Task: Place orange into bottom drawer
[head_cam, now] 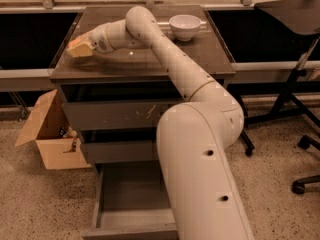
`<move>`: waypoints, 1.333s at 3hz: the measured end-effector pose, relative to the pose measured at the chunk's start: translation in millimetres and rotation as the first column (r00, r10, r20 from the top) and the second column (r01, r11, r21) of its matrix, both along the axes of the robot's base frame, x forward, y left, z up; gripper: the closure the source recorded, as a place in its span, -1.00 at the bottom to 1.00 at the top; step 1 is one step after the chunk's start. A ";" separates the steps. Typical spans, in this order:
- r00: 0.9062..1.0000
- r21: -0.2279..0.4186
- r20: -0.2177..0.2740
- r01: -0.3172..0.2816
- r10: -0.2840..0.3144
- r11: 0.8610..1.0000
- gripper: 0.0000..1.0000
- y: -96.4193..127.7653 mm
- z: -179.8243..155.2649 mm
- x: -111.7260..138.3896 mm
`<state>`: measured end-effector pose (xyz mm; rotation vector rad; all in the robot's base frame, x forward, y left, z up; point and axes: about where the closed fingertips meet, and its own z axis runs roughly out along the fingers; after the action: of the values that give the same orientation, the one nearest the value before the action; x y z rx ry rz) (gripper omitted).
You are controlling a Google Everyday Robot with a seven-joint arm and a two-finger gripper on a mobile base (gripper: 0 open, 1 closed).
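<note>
My gripper (80,48) is at the end of the long white arm, low over the left part of the cabinet's top (150,66), near its left edge. Its tip looks pale yellow. The orange shows in part, right by the tip. The bottom drawer (107,221) is pulled out at floor level, and the inside that shows holds nothing. My arm's big lower link covers its right part. The middle drawer (117,151) and the scratched top drawer (115,115) are shut.
A white bowl (185,26) stands at the back right of the cabinet top. An open cardboard box (47,136) sits on the floor left of the cabinet. Dark office chair bases (300,134) stand at the right. A window ledge runs behind.
</note>
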<state>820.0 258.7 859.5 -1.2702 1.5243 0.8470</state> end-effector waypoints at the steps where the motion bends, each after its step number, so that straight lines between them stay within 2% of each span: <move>1: 0.998 0.017 0.033 -0.047 0.046 0.999 0.99 -8.2 17.7 -19.9; 2: 0.989 0.034 0.069 -0.136 0.133 0.990 1.00 -16.5 42.0 -55.0; 3: 0.989 0.034 0.068 -0.136 0.133 0.990 1.00 -16.5 41.9 -55.1; 4: 0.981 0.037 0.065 -0.187 0.185 0.982 1.00 -14.8 43.6 -71.5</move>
<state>748.5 243.9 903.1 -1.4102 1.3469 0.9465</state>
